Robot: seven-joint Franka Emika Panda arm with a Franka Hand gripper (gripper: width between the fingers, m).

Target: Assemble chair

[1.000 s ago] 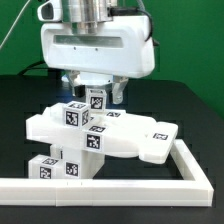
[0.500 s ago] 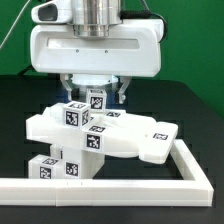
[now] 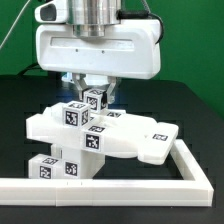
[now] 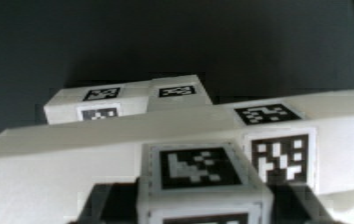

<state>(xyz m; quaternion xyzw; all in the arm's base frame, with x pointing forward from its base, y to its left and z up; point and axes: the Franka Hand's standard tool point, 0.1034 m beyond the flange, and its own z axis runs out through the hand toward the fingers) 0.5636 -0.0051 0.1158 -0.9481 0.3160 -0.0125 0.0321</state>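
Observation:
My gripper [image 3: 95,90] hangs over the chair parts and is shut on a short square post [image 3: 95,99] with black-and-white tags, holding it upright on the flat white slab [image 3: 135,137]. In the wrist view the post [image 4: 204,172] sits between my dark fingers [image 4: 113,205], with my gripper [image 4: 206,205] closed on its sides. The slab [image 4: 85,150] lies below it, carrying tags. More tagged square posts [image 3: 55,168] lie under the slab's near end at the exterior view's left. They also show in the wrist view [image 4: 129,100], beyond the slab.
A long white L-shaped rail [image 3: 150,186] runs along the front and up the exterior view's right side, close to the slab's end. The table is black, with a green backdrop behind.
The gripper body has turned slightly in place. The post is now held at about the same spot on the slab.

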